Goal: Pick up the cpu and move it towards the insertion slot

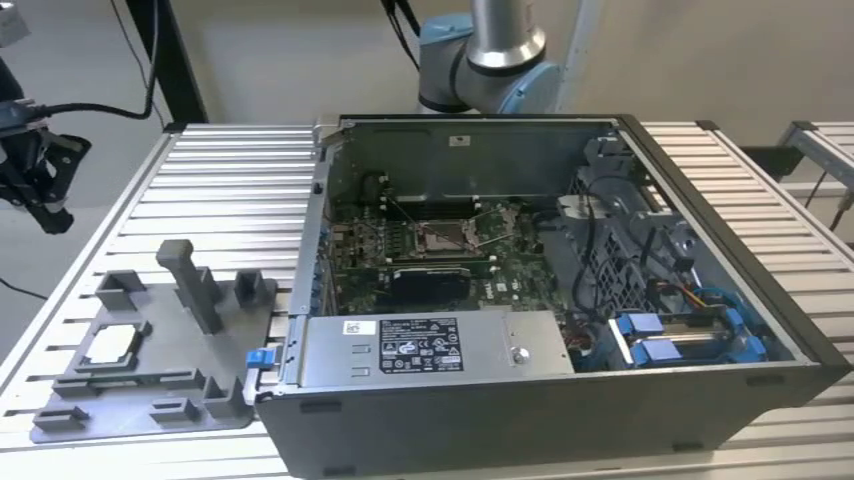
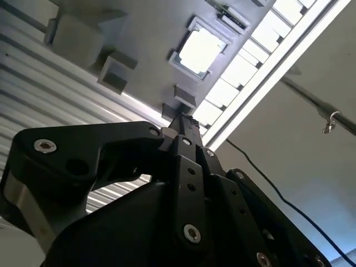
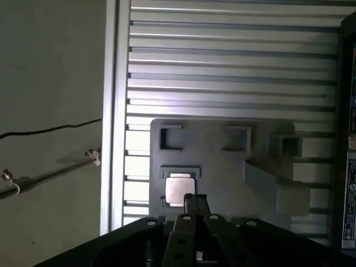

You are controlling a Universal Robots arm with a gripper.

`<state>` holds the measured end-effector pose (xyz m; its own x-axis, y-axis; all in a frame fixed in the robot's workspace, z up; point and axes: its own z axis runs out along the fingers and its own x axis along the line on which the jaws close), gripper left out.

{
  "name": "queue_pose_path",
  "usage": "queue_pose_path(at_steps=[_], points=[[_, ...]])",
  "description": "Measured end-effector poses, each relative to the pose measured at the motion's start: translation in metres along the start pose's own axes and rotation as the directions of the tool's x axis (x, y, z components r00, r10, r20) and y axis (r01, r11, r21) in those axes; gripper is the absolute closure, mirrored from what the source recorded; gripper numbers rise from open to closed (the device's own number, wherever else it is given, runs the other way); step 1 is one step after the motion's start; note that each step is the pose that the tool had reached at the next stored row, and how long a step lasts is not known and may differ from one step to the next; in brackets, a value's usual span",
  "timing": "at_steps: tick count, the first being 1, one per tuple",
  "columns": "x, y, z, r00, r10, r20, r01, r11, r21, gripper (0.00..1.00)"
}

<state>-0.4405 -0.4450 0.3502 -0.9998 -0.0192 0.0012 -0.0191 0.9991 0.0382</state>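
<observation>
Your gripper [image 1: 51,215] hung out past the fixture tray [image 1: 200,365], beyond the tray's edge on the exterior view's left. Its fingers [image 3: 191,204] were drawn together with nothing between them. The cpu [image 1: 111,344] lay flat in a square pocket of the tray, silvery top up, well apart from the fingertips. In the first wrist view the closed tips pointed toward the cpu without touching it. The insertion slot [image 1: 442,236] sat on the green motherboard [image 1: 514,290] inside the open computer case [image 1: 694,330], which stood just beside the tray on the exterior view's right.

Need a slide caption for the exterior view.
CPU in grey fixture tray, claw apart from it, open computer case alongside.
</observation>
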Motion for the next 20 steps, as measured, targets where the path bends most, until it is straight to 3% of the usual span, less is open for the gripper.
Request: queue_pose_path(at_steps=[4, 8, 20], points=[[0.0044, -0.0144, 0.0009, 1.0000, 0.000, 0.0001, 0.000, 1.0000, 0.0000, 1.00], [0.0070, -0.0238, 0.0022, 1.0000, 0.000, 0.0000, 0.000, 1.0000, 0.0000, 1.00], [0.0071, -0.0253, 0.0042, 1.0000, -0.009, -0.0002, 0.009, 1.0000, -0.0010, 1.00]])
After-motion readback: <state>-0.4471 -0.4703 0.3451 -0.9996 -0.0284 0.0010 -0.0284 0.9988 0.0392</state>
